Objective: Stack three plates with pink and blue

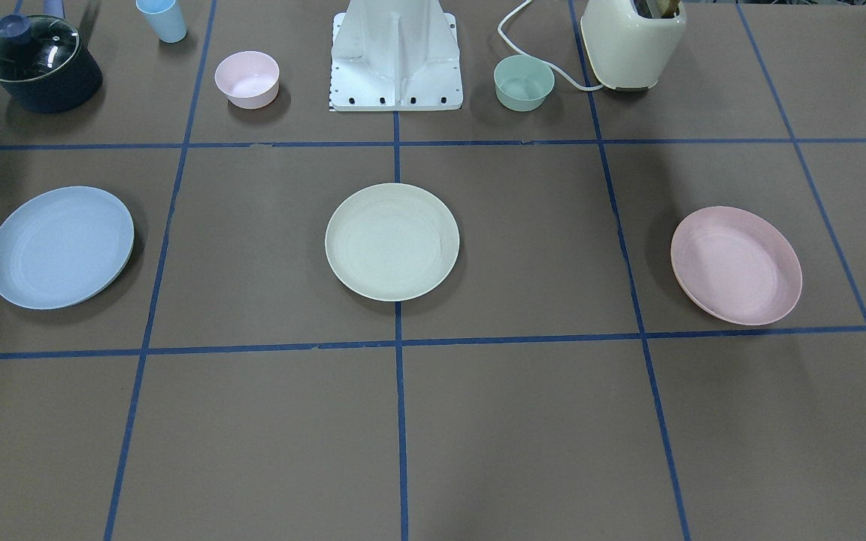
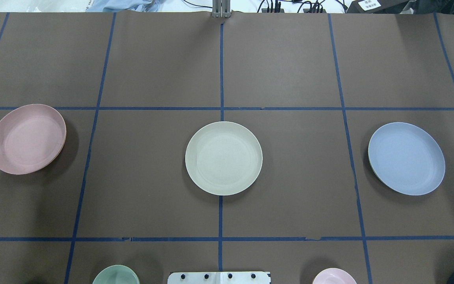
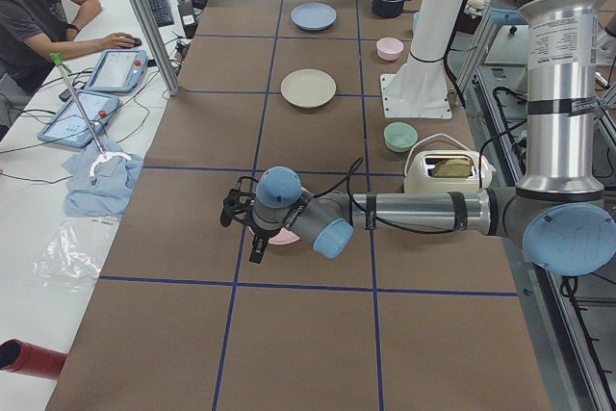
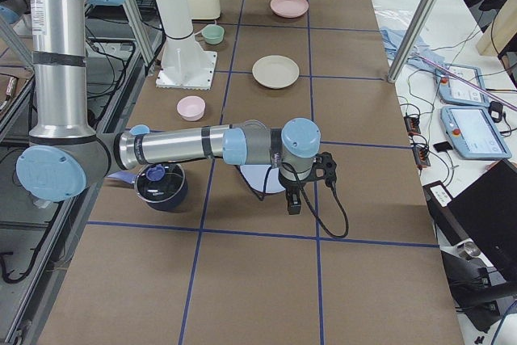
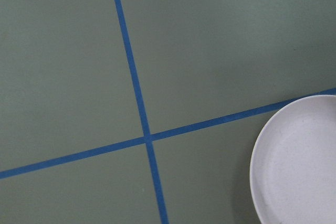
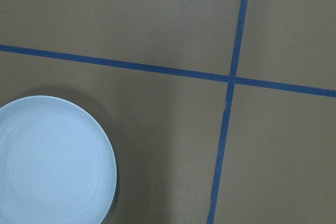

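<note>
Three round plates lie apart in a row on the brown table: the light blue plate (image 1: 61, 247) (image 2: 406, 158), the cream plate (image 1: 392, 242) (image 2: 223, 157) in the middle, and the pale pink plate (image 1: 736, 265) (image 2: 27, 139). My left gripper (image 3: 241, 231) hovers just beyond the pink plate (image 3: 286, 235); it is wide open. My right gripper (image 4: 307, 187) hovers just beyond the blue plate (image 4: 262, 179); it is wide open too. Each wrist view shows only a plate's edge, the pink plate (image 5: 296, 161) and the blue plate (image 6: 52, 161), with no fingers in view.
Along the robot's side stand a dark pot with a glass lid (image 1: 38, 64), a blue cup (image 1: 162, 19), a small pink bowl (image 1: 246, 79), the white robot base (image 1: 395, 60), a mint-green bowl (image 1: 524, 83) and a cream toaster (image 1: 632, 41). An operator (image 3: 38, 7) sits beside the table.
</note>
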